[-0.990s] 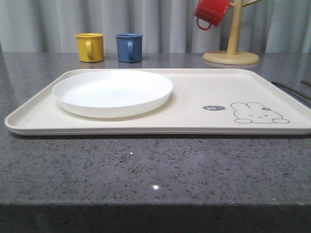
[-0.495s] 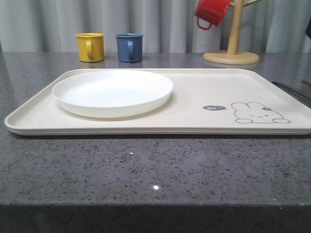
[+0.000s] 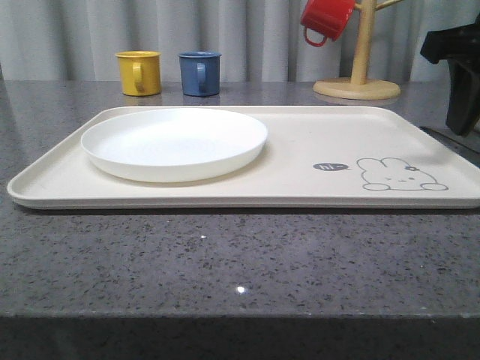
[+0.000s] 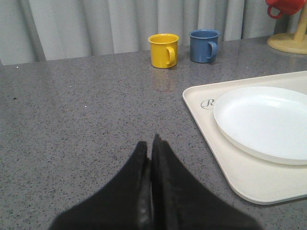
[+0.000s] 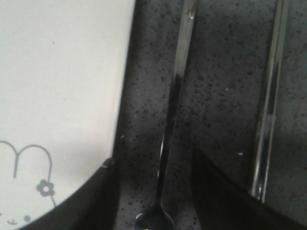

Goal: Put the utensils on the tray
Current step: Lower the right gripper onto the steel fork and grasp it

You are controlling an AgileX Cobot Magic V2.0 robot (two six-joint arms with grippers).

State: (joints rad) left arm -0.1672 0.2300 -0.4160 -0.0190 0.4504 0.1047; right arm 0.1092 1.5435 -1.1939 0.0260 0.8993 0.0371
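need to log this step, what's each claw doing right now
Left claw: closed, empty, over bare countertop.
Right claw: open, straddling a metal utensil handle on the counter beside the tray, not gripping yet.

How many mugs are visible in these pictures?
3. A yellow mug and a blue mug stand side by side on the counter behind the tray. A red mug hangs on the wooden stand at the back right.
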